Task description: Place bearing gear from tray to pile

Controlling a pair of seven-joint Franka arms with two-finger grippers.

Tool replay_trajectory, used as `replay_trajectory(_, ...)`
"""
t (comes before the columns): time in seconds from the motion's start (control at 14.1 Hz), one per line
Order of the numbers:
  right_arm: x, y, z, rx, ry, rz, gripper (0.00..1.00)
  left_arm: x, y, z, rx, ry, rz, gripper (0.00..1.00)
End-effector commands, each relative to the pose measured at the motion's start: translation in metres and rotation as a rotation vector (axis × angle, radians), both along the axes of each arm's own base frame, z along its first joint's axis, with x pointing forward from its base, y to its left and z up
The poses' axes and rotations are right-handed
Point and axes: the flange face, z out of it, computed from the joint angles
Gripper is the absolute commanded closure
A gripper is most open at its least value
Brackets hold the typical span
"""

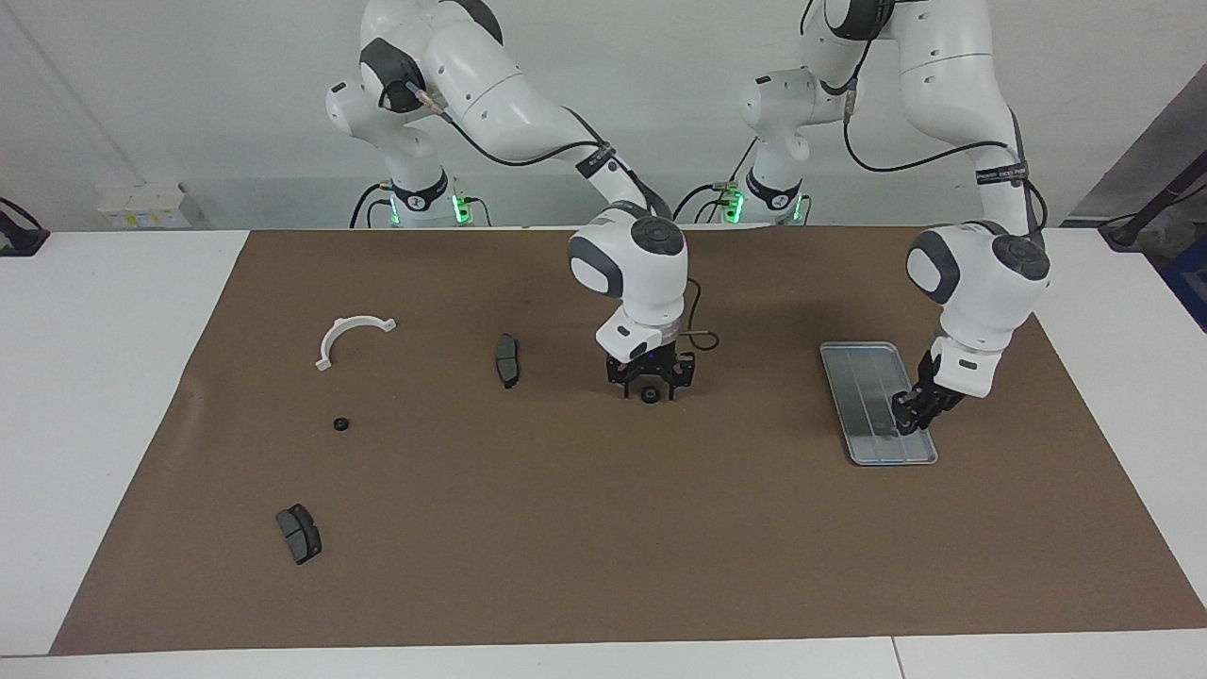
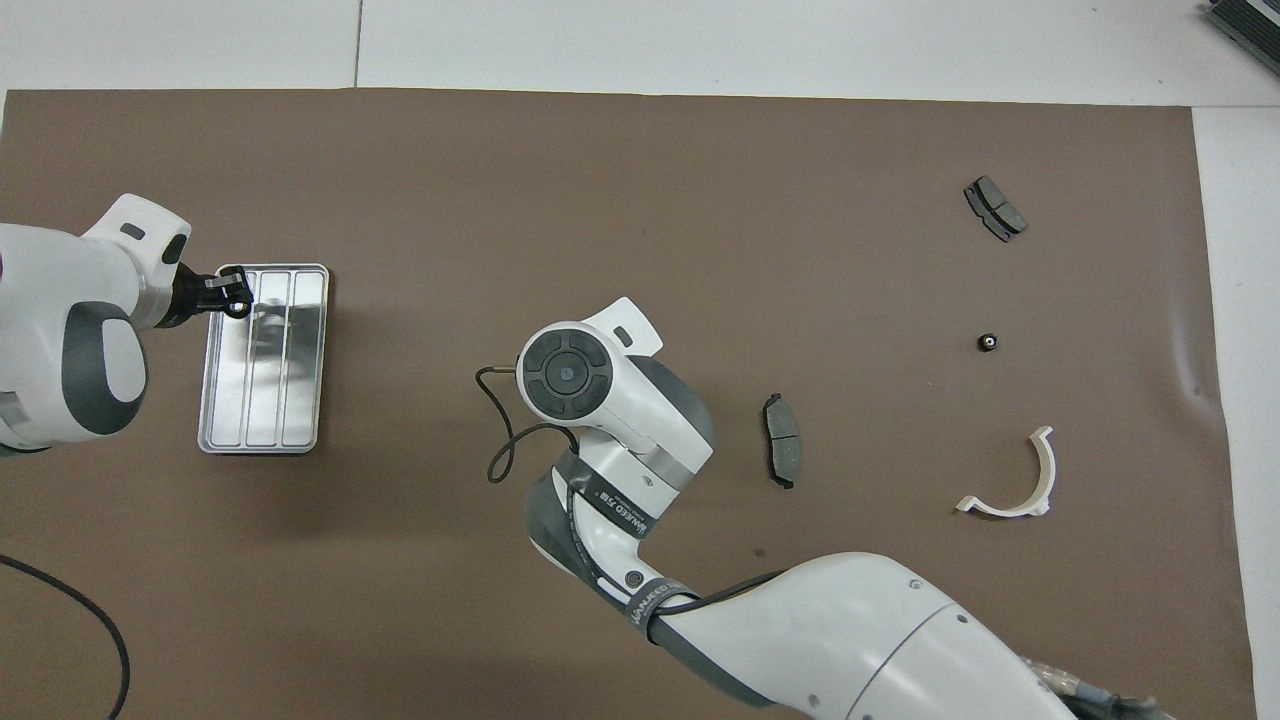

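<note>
The silver-grey tray [image 1: 877,404] lies toward the left arm's end of the mat and shows nothing in it; it also shows in the overhead view [image 2: 264,360]. My right gripper [image 1: 651,382] is down at the mat's middle, fingers spread wide, with a small black bearing gear [image 1: 650,395] on the mat between them. In the overhead view its wrist [image 2: 565,372] hides both. The pile is spread toward the right arm's end: white half-ring bracket [image 1: 354,332], a brake pad [image 1: 507,359], a small black gear [image 1: 340,423], another brake pad [image 1: 299,533]. My left gripper [image 1: 915,413] is closed on a small black gear, low at the tray's rim.
A thin black cable [image 2: 500,440] loops on the mat beside the right wrist. The brown mat [image 1: 603,547] covers the white table. The brake pad [image 2: 781,440] lies closest to the right gripper; the bracket [image 2: 1020,480], gear [image 2: 987,342] and other pad [image 2: 994,208] lie farther toward the mat's end.
</note>
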Motion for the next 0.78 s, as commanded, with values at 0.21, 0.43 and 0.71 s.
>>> replay_trajectory(0.21, -0.004, -0.004, 0.000, -0.002, -0.023, 0.000, 0.79, 0.013, -0.076, 0.007, -0.052, -0.019, 0.088, 0.74)
replay_trajectory(0.43, -0.001, -0.005, 0.005, -0.010, -0.030, 0.004, 1.00, 0.007, -0.131, 0.007, -0.085, -0.015, 0.145, 0.72)
replay_trajectory(0.71, 0.019, -0.029, 0.015, -0.013, -0.060, -0.020, 1.00, -0.012, -0.223, 0.009, -0.134, -0.028, 0.171, 0.70)
